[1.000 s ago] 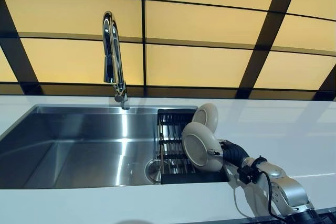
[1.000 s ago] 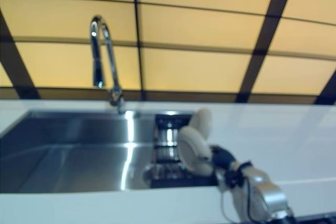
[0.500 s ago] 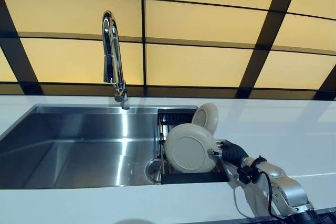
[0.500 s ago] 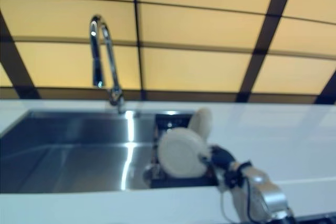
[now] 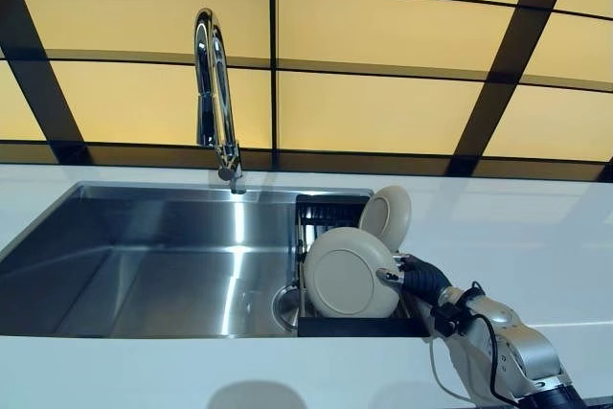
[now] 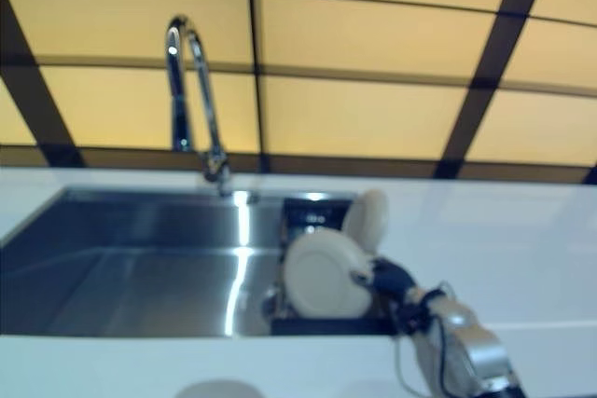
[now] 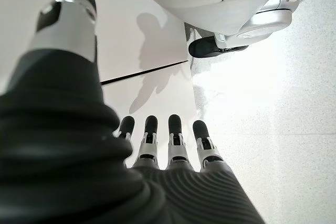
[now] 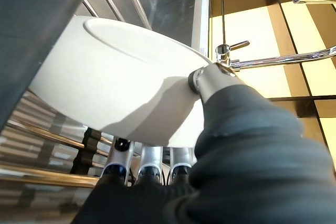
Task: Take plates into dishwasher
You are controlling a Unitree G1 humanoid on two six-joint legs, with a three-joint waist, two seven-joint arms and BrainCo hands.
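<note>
Fingers [image 8: 149,167] and thumb of the right hand [image 5: 419,277] pinch the rim of a cream plate [image 5: 347,273], held upright over the dark rack [image 5: 330,213] at the right end of the steel sink [image 5: 144,265], lower centre of frame. Second plate [image 5: 386,216] stands in the rack just behind it. Left hand [image 7: 173,150] hangs with fingers straight, holding nothing, above the floor [image 7: 273,103]. Tap [image 5: 215,93] stands upper left, on the white worktop [image 5: 517,237] behind the sink.

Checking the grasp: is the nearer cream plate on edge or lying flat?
On edge: the cream round plate stands in the black rack, pinched by the right hand.
</note>
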